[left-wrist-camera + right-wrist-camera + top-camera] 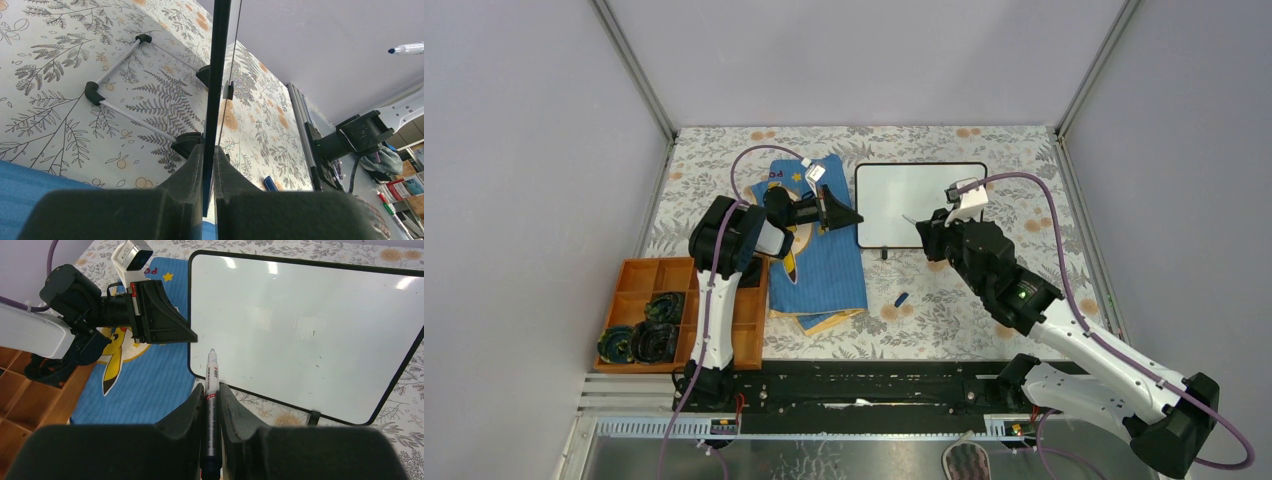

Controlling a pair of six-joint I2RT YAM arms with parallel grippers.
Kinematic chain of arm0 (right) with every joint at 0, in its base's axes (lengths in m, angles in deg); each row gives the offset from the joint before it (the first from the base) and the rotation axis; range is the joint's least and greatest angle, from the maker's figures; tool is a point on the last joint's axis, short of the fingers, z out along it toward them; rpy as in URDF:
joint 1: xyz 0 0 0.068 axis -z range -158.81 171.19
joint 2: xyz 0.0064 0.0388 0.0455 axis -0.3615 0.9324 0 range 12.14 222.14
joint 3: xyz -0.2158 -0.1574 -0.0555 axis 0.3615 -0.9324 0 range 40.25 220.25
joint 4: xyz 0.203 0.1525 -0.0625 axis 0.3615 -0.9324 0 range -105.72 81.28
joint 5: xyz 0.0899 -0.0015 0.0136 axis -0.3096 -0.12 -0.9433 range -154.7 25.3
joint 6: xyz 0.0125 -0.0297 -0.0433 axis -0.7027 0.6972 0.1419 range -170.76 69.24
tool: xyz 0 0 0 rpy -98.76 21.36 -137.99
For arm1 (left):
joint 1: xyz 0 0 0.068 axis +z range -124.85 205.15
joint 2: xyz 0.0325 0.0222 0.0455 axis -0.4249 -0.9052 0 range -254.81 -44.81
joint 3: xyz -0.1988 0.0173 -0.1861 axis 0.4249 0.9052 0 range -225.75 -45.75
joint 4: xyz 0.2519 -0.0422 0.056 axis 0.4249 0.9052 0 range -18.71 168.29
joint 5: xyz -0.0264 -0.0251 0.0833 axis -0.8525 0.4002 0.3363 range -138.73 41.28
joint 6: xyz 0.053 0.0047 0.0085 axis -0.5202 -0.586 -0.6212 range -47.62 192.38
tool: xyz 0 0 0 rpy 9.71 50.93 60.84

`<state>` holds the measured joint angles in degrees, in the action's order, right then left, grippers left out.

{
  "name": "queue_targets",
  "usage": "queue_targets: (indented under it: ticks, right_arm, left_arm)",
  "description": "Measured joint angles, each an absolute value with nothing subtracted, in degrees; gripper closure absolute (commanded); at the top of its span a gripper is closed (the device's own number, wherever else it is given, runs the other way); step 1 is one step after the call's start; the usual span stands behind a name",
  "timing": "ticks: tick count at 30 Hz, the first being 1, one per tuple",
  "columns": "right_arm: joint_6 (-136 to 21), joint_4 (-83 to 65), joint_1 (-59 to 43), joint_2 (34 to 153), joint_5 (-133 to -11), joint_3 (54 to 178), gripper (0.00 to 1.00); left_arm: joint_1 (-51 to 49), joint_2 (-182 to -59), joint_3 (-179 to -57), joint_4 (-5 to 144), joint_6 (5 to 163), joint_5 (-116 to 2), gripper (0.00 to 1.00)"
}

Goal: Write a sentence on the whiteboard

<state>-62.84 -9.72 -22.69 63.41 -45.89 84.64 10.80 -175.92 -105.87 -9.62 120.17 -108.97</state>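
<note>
Whiteboard [914, 200] edge in left pincer [856, 217]; marker [212, 367] in right pincer [212, 390]

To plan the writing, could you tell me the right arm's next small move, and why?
Probably touch the white marker to the blank black-framed whiteboard: the right gripper holds it uncapped, and the left gripper clamps the board's edge.

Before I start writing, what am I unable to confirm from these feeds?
Whether the marker tip touches the whiteboard: right wrist view gives no depth; top view too small.
Whiteboard's writing face, left wrist view: seen edge-on.
Marker label text: too small in every view.
</note>
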Motion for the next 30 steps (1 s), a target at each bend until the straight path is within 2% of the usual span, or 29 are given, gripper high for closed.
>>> queue_targets:
  ticks: [15, 22, 30]
  right_arm:
    - [-62.99, -8.34, -22.69, 65.31, -45.93, 84.33, 1.00]
    - [-62.18, -4.27, -24.87, 72.94, -44.38, 86.01, 1.00]
    - [-61.57, 6.74, -25.99, 80.52, -38.13, 86.17, 1.00]
  left_arm:
    - [10.84, -175.92, -105.85, -9.24, 119.27, -109.17, 1.00]
    - [10.95, -175.92, -105.85, -8.76, 118.73, -109.43, 1.00]
    - [10.99, -175.92, -105.85, -8.72, 118.71, -109.50, 1.00]
